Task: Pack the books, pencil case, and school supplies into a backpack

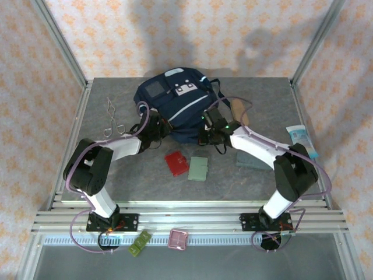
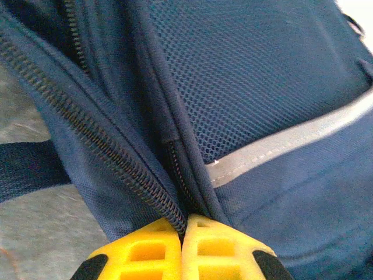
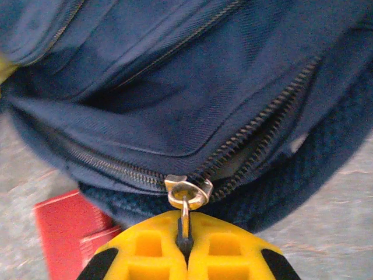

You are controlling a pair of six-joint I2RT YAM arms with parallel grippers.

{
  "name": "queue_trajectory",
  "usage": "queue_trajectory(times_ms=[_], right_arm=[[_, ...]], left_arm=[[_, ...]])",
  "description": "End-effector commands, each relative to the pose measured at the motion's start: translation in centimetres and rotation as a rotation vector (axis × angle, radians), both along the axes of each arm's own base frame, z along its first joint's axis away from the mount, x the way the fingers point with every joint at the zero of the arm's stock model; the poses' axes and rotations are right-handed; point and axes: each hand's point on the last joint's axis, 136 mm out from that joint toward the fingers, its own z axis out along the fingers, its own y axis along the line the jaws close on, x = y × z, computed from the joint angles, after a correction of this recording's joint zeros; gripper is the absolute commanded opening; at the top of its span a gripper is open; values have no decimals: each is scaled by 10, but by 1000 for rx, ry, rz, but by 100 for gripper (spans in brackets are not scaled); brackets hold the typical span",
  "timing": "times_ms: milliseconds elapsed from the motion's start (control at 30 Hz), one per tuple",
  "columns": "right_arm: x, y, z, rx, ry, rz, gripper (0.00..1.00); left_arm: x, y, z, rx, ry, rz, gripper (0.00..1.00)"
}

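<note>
The navy backpack (image 1: 175, 102) lies at the table's back middle. My left gripper (image 1: 156, 127) is at its left front edge, shut on the fabric beside the zipper (image 2: 182, 224). My right gripper (image 1: 208, 135) is at the right front edge, shut on the metal zipper pull (image 3: 185, 224) below its slider (image 3: 187, 192). The zipper is partly open (image 3: 256, 125). The tan pencil case (image 1: 239, 111) lies right of the backpack. A red book (image 1: 176, 162), a pale green book (image 1: 199, 169) and a slate-grey slab (image 1: 252, 160) lie in front of it. The books are in view.
A thin metal scissor-like tool (image 1: 111, 119) lies at the left. A light-blue packet (image 1: 302, 140) lies at the right edge. Metal frame posts stand at the back corners. Two small items, green (image 1: 140, 242) and pink (image 1: 178, 239), rest on the front rail.
</note>
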Motion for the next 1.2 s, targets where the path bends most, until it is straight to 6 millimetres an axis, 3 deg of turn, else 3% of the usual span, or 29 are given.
queue_trajectory(times_ms=[0, 167, 200, 267, 333, 533, 700, 867, 1067, 1100, 1133, 1167], right_arm=[[-37, 52, 18, 109, 56, 165, 0], [-44, 113, 33, 267, 81, 292, 0], [-41, 119, 34, 278, 77, 294, 0], [-30, 129, 35, 286, 70, 282, 0], [-20, 135, 33, 279, 63, 268, 0], [-8, 153, 25, 316, 84, 262, 0], [-8, 156, 19, 312, 94, 269, 0], [-8, 157, 17, 318, 96, 274, 0], [-12, 158, 15, 325, 102, 291, 0], [-13, 158, 13, 326, 104, 296, 0], [-15, 159, 13, 325, 106, 302, 0], [-15, 158, 10, 320, 113, 304, 0]], left_arm=[[53, 33, 47, 52, -180, 126, 0], [62, 56, 63, 73, -203, 186, 0], [62, 59, 66, 77, -209, 191, 5], [62, 64, 73, 74, -213, 194, 29], [57, 64, 77, 71, -212, 186, 44], [9, 67, 73, 24, -182, 189, 56], [-35, 61, 47, -13, -108, 171, 64], [-50, 44, 20, -54, -39, 138, 68], [-34, 28, 4, -25, -1, 114, 69], [-30, 28, 1, -19, -2, 119, 66], [-26, 27, -1, -14, -7, 121, 56], [-24, 28, -3, -10, -6, 126, 40]])
